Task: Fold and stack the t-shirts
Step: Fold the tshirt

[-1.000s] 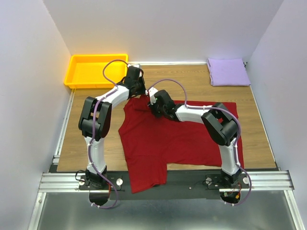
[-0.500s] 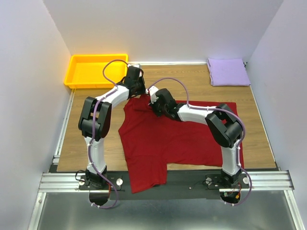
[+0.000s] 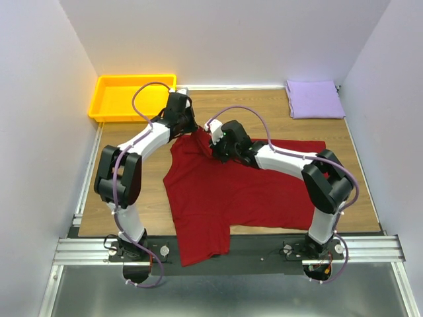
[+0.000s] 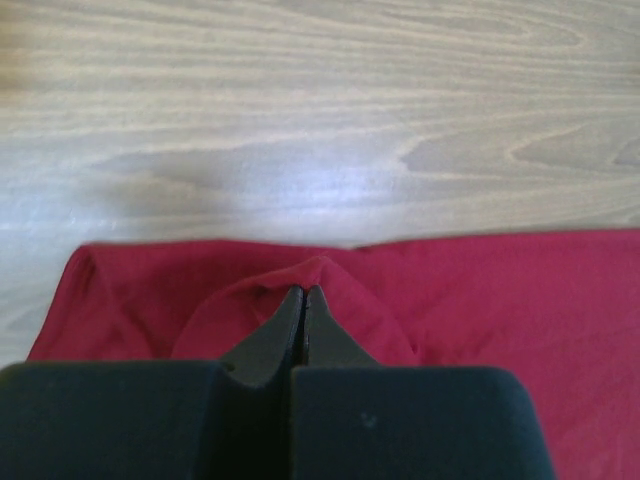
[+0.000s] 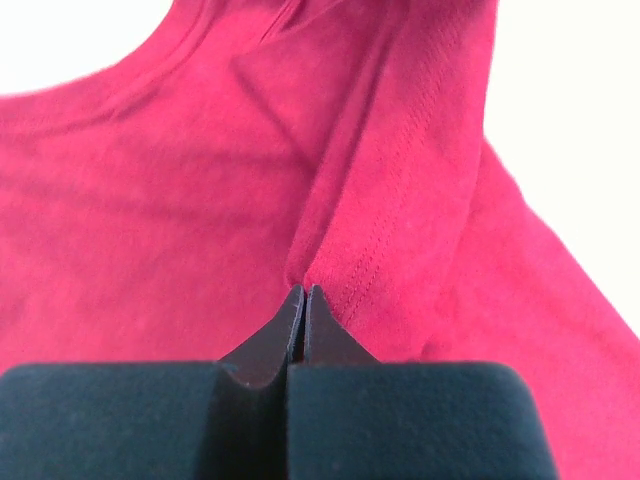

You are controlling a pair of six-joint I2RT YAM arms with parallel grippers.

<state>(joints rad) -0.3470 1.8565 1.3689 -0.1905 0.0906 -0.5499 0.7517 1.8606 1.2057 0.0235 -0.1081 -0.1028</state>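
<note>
The deep red t-shirt [image 3: 244, 191] lies spread on the wooden table, its near edge hanging over the front rail. My left gripper [image 3: 190, 130] is shut on a pinch of the red shirt [image 4: 480, 290] at its far left corner. My right gripper [image 3: 218, 150] is shut on a fold of the red shirt [image 5: 150, 220] near the collar, by a stitched hem. The two grippers are close together at the shirt's far edge. The pale lavender t-shirt [image 3: 314, 99] lies folded at the far right corner.
A yellow-orange tray [image 3: 109, 98] stands at the far left corner. Bare wooden table [image 3: 264, 115] lies between the red shirt and the back wall. Side walls close in on both sides.
Both grippers have moved up, lifting the shirt's far left part with them. The right arm has lifted.
</note>
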